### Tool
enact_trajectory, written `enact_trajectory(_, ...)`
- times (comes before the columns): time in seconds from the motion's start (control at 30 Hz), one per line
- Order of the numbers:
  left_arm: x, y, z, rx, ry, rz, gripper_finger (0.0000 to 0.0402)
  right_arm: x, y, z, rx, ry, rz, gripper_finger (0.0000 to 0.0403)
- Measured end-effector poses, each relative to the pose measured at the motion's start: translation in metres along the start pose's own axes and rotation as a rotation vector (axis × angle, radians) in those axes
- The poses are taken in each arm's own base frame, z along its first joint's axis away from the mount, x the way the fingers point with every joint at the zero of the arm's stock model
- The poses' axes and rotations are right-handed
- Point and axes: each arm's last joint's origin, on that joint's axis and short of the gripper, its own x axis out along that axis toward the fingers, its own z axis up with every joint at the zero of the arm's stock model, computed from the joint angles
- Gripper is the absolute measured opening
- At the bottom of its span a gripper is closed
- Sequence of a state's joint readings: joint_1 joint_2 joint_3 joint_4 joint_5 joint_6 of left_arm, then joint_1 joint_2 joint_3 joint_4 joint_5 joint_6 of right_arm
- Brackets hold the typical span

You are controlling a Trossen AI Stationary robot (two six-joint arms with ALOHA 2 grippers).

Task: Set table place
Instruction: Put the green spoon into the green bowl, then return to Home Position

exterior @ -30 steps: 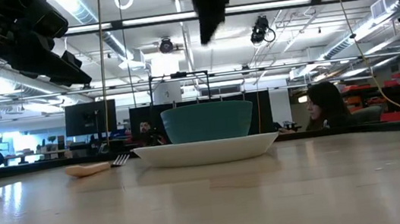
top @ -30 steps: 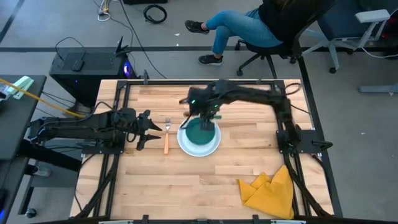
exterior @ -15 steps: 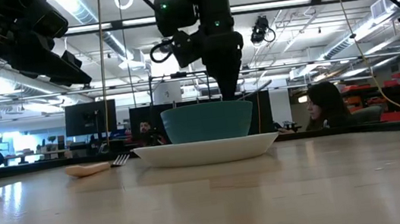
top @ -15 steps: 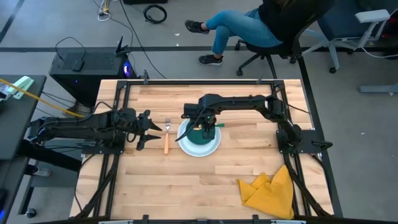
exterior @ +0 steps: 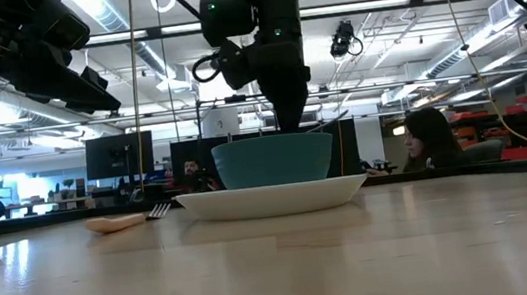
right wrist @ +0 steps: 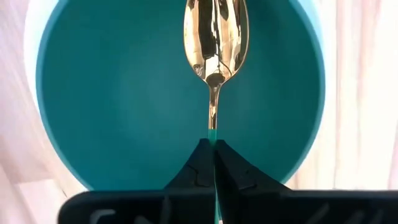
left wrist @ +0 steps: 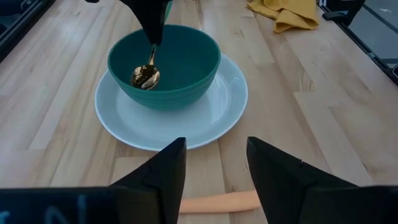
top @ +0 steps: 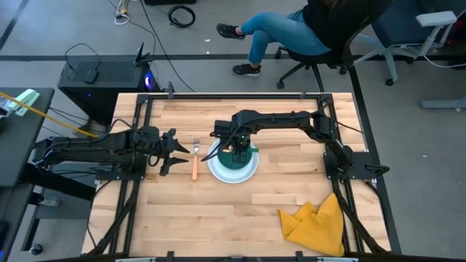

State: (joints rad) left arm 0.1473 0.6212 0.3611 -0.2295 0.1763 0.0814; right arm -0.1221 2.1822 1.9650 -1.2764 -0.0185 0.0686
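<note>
Now the right gripper has dropped from above the table into the teal bowl, clamped on the gold spoon with its head hanging just inside. Plate and fork lie placed, so likely only the spoon's release remains. Beside the fork, the left gripper waits, partly open and empty.

Lab: ceiling trusses, monitors.
</note>
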Motion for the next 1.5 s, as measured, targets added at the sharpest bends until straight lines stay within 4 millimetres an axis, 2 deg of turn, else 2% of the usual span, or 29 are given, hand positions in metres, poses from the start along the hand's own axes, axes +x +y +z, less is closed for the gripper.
enact_trajectory(0.27, 0.0, 0.0, 0.0, 0.0, 0.0, 0.0, 0.018, 0.001, 0.0, 0.0, 0.12, 0.003, 0.014, 0.0)
enact_trajectory(0.47, 0.0, 0.0, 0.0, 0.0, 0.0, 0.0, 0.0177, 0.01, 0.0, 0.003, 0.196, 0.012, 0.02, 0.0)
enact_trajectory(0.9, 0.0, 0.0, 0.0, 0.0, 0.0, 0.0, 0.0177, 0.011, -0.002, 0.004, 0.209, 0.011, 0.019, 0.0003)
enact_trajectory(1.27, 0.0, 0.0, 0.0, 0.0, 0.001, 0.0, 0.0177, 0.011, -0.002, 0.004, 0.227, 0.011, 0.019, 0.0058)
enact_trajectory(1.5, 0.0, 0.0, 0.0, 0.0, 0.0, 0.0, 0.018, 0.011, -0.002, 0.004, 0.226, 0.012, 0.02, 0.0071)
